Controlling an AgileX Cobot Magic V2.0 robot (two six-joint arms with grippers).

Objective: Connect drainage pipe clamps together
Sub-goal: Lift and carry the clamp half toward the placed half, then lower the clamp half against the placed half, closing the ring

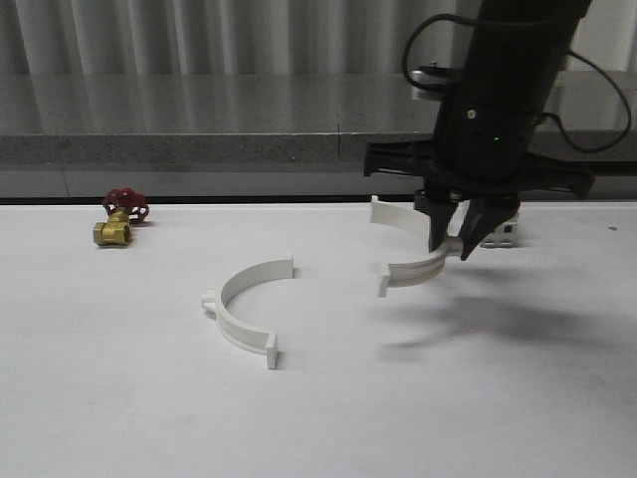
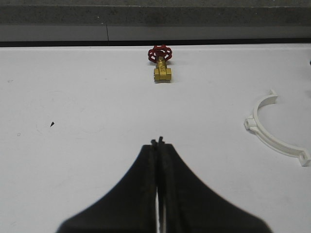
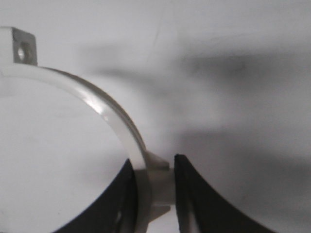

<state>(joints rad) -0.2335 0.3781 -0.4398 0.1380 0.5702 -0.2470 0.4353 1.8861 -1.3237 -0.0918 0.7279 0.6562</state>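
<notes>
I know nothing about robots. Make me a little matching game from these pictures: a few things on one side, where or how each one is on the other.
Things:
1. lifted clamp
2. other clamp
3. valve
4. left gripper

States:
A. shut, holding nothing
B. lying free mid-table
C. at the far left of the table
D. pinched in the right gripper's jaws

Pairs: 1-D, 2-B, 3-C, 4-A

Held clamp half cut off below, between right claw fingers.
</notes>
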